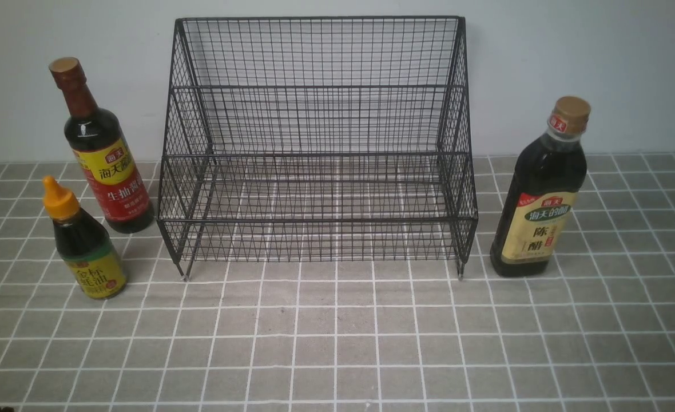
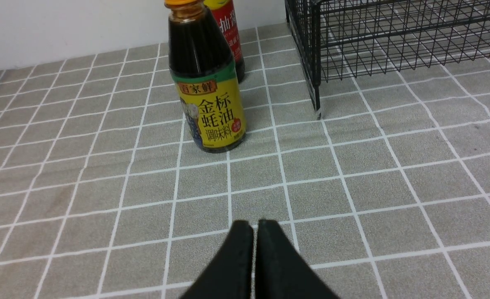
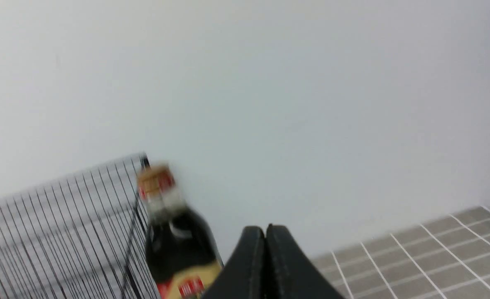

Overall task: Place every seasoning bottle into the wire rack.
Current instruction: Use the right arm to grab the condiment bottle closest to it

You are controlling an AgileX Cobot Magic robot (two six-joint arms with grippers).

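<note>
As I read the front camera, wire rack (image 1: 317,153): upright on the grey tiled table (image 1: 337,343), tall back toward the white wall (image 1: 600,68).
tall bottle (image 1: 104,160): red-yellow label, brown cap; upright on the table just beside the wire rack's left side, outside it.
short bottle (image 1: 86,252): yellow label, orange nozzle; upright left of the wire rack's front left leg, apart from the wire, close in front of the tall bottle.
broad bottle (image 1: 540,206): beige label, tan cap; upright just beside the wire rack's right front leg, outside it.
left gripper (image 2: 255,224): fingers pressed together, nothing held; low over the table in front of the wire rack's left leg, facing the short bottle, well short of it.
right gripper (image 3: 265,228): fingers together, nothing held; its view is blurred, with the broad bottle and the wire rack's right side ahead.
task status: I count all three bottles outside the wire rack.
</note>
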